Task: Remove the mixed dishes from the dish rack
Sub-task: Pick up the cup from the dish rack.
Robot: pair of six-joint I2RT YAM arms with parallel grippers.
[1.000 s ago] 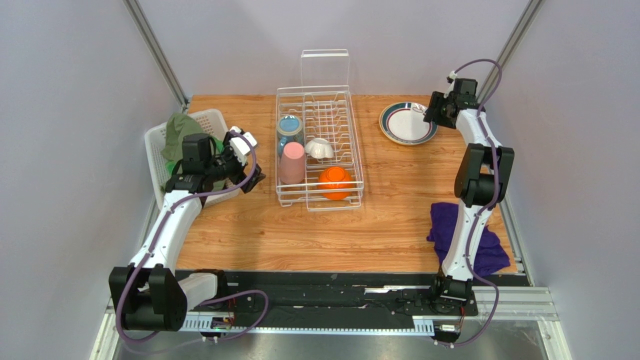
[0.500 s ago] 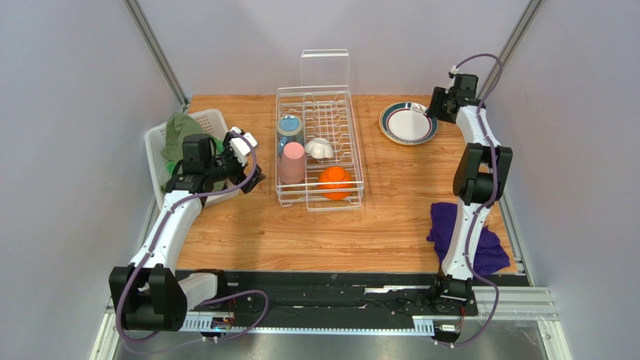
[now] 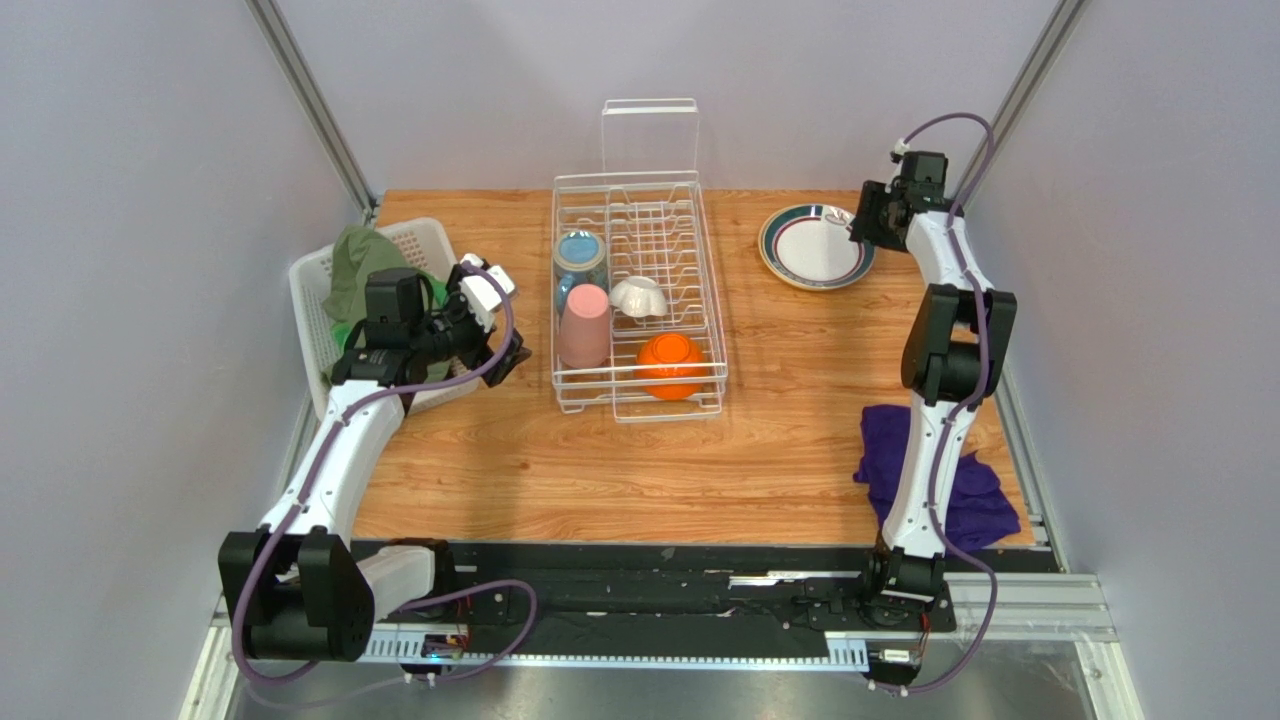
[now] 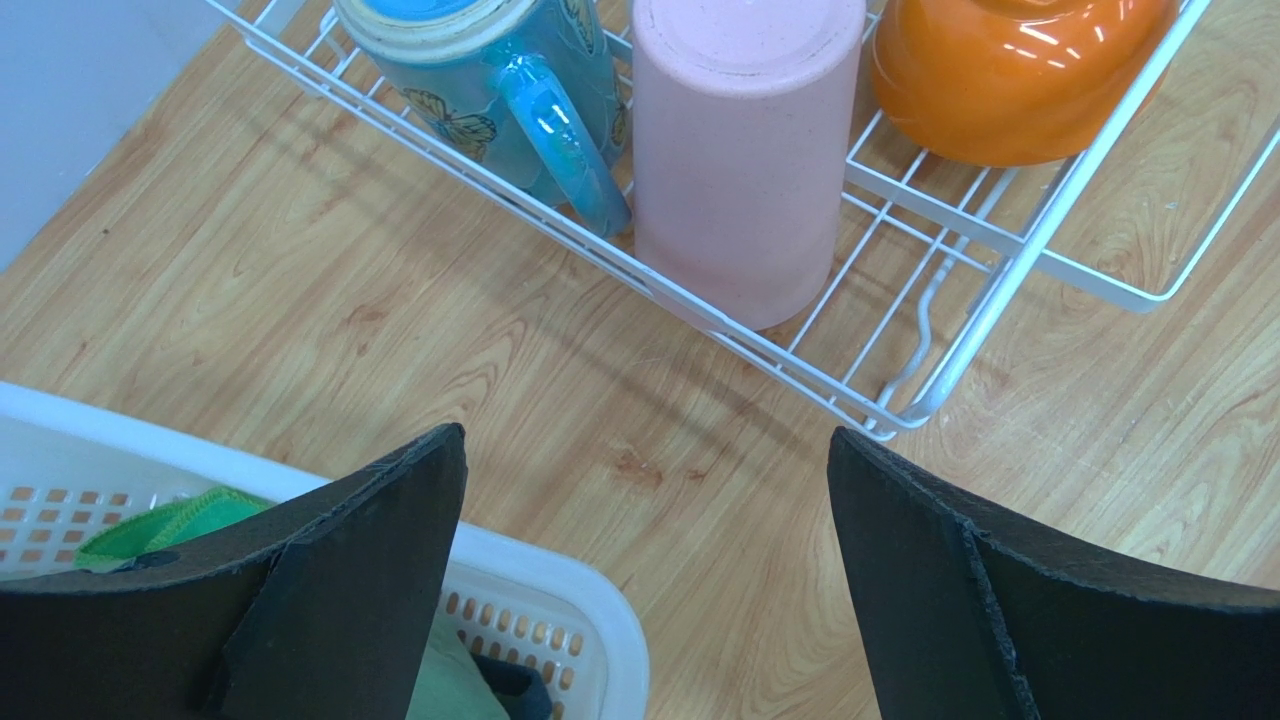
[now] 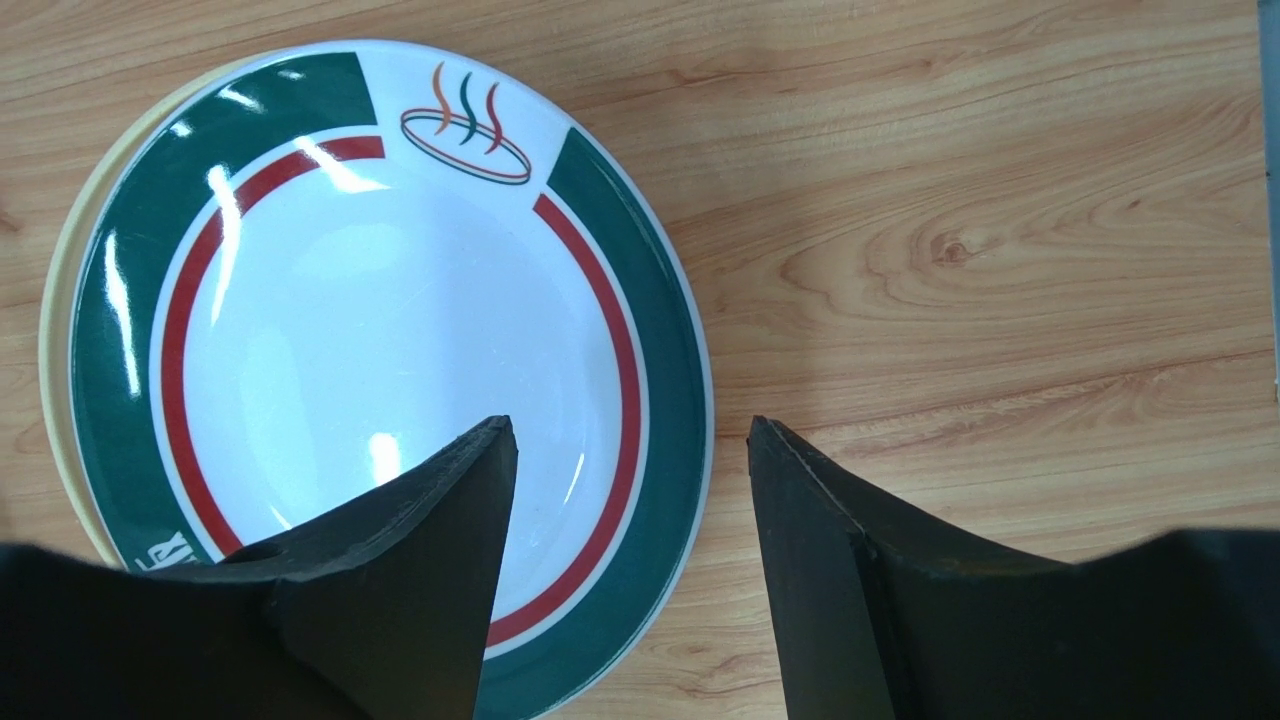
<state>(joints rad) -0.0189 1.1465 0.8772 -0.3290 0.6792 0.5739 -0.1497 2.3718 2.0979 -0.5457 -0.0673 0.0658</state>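
Open gap between rack and basket

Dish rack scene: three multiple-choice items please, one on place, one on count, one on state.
1. Where is the green-rimmed white plate relative to the dish rack? A inside it; B on the table to its right; C under it.
2. How many dishes sit in the rack? A two; B four; C six.
3. The left gripper is: A open and empty; B shut empty; C shut on a cloth.
Key: 1 B, it lies on another plate on the wood below the right gripper. 2 B, blue mug, pink cup, small white cup, orange bowl. 3 A, its fingers stand wide apart with nothing between them.
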